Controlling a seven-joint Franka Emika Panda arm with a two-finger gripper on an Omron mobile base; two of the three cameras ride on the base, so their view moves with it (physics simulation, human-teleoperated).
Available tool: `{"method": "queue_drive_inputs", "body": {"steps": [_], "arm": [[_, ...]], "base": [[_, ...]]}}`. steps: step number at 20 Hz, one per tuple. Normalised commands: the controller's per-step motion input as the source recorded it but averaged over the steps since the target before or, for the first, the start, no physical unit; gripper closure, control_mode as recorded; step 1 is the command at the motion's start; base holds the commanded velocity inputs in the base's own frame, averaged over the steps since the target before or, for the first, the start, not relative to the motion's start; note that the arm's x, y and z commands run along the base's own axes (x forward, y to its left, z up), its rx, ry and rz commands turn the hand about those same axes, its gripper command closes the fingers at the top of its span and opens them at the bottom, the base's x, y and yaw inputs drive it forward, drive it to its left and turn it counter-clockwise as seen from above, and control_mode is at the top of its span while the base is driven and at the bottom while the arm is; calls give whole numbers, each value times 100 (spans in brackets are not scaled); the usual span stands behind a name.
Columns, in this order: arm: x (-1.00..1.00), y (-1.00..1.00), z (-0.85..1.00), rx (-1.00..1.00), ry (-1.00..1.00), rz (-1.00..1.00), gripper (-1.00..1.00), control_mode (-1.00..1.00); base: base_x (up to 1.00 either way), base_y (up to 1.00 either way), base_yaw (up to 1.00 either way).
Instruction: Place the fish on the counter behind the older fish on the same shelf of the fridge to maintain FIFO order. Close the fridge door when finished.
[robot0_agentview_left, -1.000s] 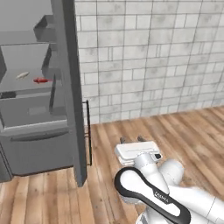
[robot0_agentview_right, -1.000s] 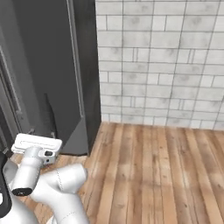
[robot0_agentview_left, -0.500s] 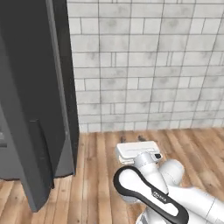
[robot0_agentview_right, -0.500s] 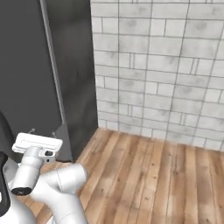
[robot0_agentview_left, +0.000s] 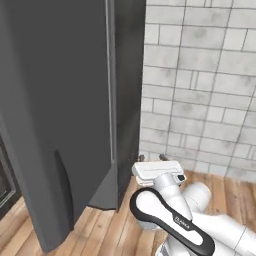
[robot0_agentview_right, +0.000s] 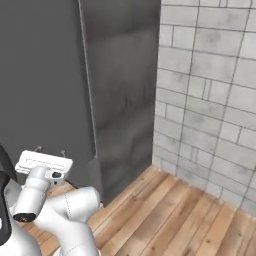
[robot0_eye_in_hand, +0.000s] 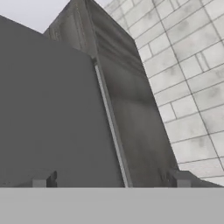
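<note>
Fridge door (robot0_agentview_left: 55, 125) dark grey, swung part open, outer face toward the cameras, standing at an angle off the fridge (robot0_agentview_left: 127, 90) body; narrow gap along the hinge side; tool (robot0_agentview_left: 152, 157) low on the arm in front of the door's lower edge, fingers spread wide, nothing between them; in hand view both finger tips (robot0_eye_in_hand: 41, 180) stand far apart, pointing at door and fridge side; grey brick wall (robot0_agentview_right: 210, 100) to the right; wood floor (robot0_agentview_right: 170, 215) below.
</note>
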Motion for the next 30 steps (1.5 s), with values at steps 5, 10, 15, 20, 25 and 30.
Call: {"method": "queue_drive_inputs", "body": {"steps": [5, 10, 15, 20, 25, 30], "arm": [[0, 0, 0, 0, 0, 0, -100, 100], [0, 0, 0, 0, 0, 0, -100, 100], [0, 0, 0, 0, 0, 0, -100, 100], [0, 0, 0, 0, 0, 0, -100, 100], [0, 0, 0, 0, 0, 0, -100, 100], [0, 0, 0, 0, 0, 0, -100, 100]], "base": [[35, -53, 59], [12, -37, 58], [58, -34, 37], [56, -47, 29], [55, -30, 21], [57, -3, 20]]}}
